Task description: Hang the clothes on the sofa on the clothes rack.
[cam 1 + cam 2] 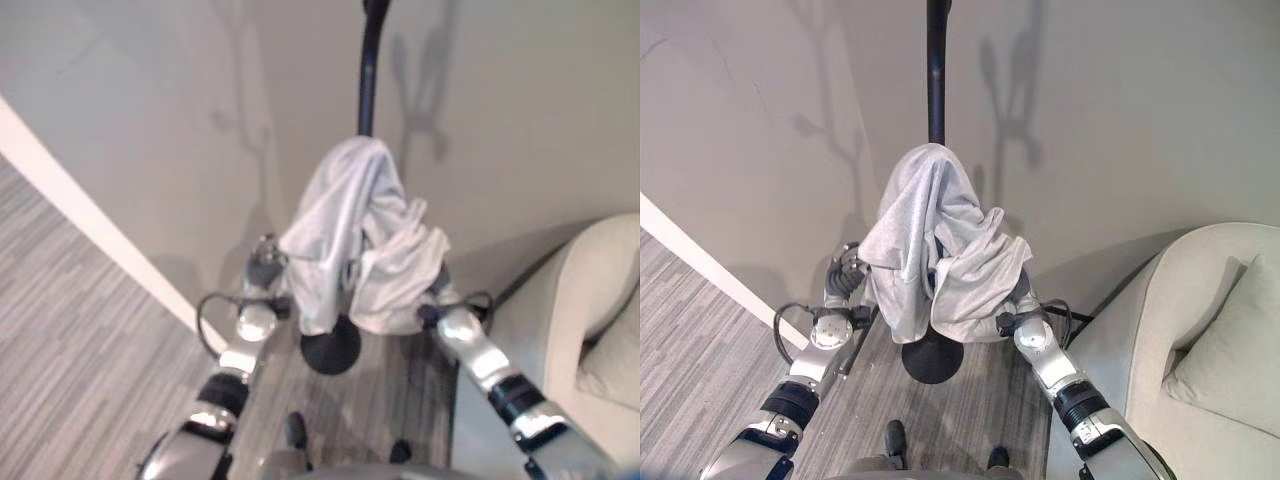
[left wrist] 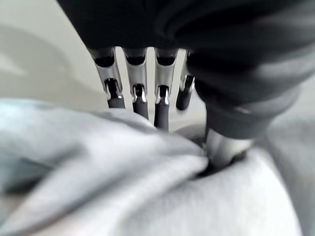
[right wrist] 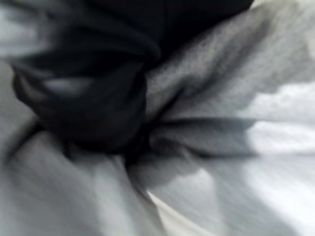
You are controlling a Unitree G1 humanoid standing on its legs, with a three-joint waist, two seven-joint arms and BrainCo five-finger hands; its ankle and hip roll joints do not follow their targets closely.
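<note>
The left hand [image 1: 844, 274] has its fingers [image 2: 161, 105] straight against the grey garment [image 1: 935, 250], thumb tucked into a fold. The right hand [image 1: 1018, 305] is buried in the cloth; its grip I cannot tell. Beyond them the garment drapes over the rack pole [image 1: 937, 70]. Best to let go gently, so nothing slides off.

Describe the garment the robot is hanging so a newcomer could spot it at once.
Find the black clothes rack standing against the grey wall, left of the pale sofa. Draped over the pole, above its round base, hangs the light grey garment, bunched in folds, with the left hand and right hand at its lower edges. It is the one piece of loose cloth on the pole.
</note>
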